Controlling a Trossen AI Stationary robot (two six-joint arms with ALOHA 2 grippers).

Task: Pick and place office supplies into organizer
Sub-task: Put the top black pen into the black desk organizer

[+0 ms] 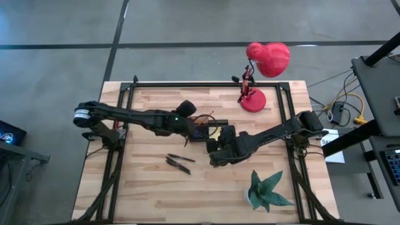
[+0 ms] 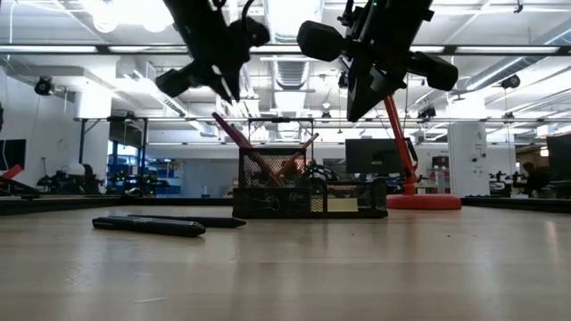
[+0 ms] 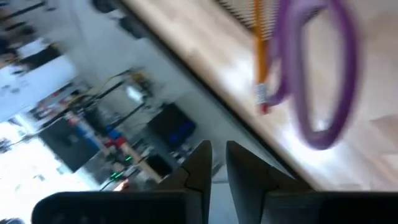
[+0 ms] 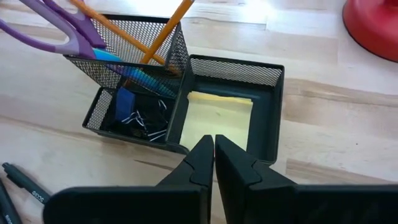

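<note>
This is a robotics lab or workshop. A wooden table stands on a grey concrete floor. Across the room, ceiling lights hang over exposed ducts, with monitors and what seem to be workbenches far behind.
</note>
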